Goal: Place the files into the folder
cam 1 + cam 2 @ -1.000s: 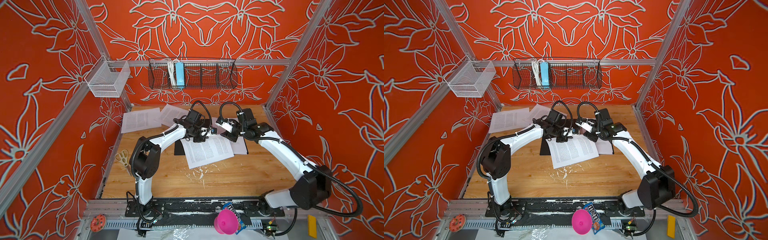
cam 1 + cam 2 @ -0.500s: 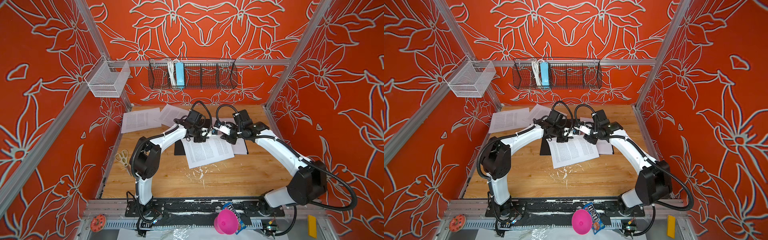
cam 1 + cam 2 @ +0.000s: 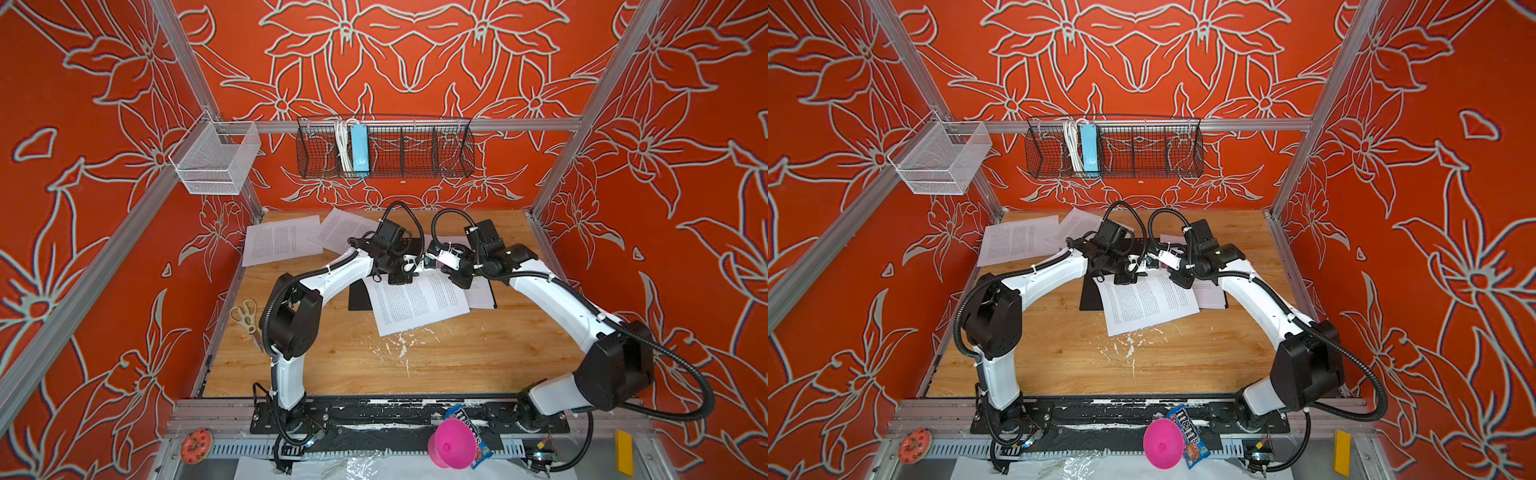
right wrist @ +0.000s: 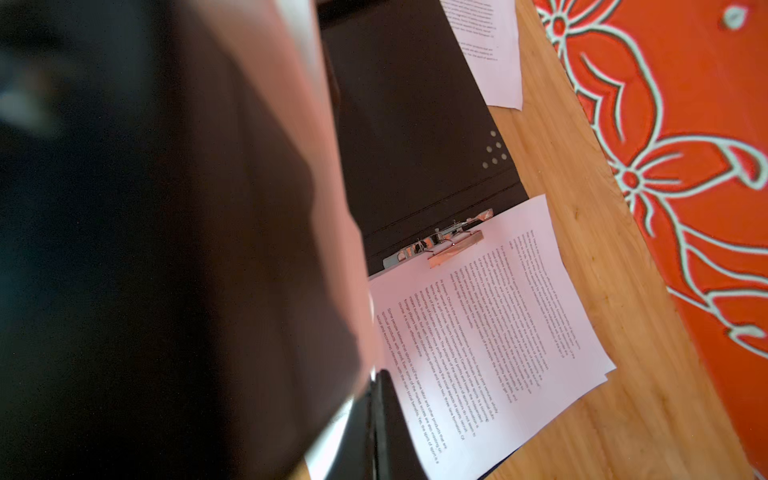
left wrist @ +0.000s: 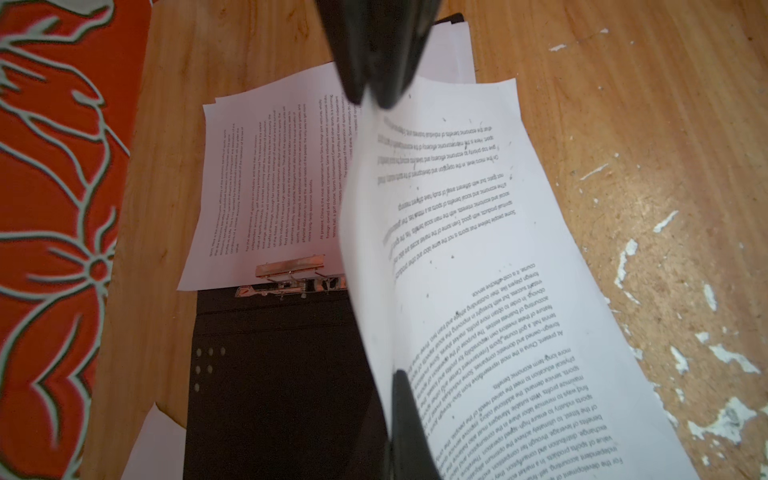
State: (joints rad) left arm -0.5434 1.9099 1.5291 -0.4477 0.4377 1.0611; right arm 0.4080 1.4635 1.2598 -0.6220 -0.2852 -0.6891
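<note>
The folder lies open on the table, black inside up, its metal clip holding printed files on the right half. One loose file sheet slants across the folder, its far edge lifted. My left gripper is shut on that edge, and my right gripper is shut on the same edge a little further right. In the left wrist view the sheet curls up from my left gripper. The right wrist view shows my right gripper pinching it beside the clipped files.
Two more printed sheets lie at the back left of the table. Scissors rest by the left edge. On the back wall hangs a black wire basket with a light-blue power strip, and on the left wall a white mesh basket.
My right gripper moved down to the sheet's lifted far edge and closed on it. The left gripper kept its hold and barely shifted.
</note>
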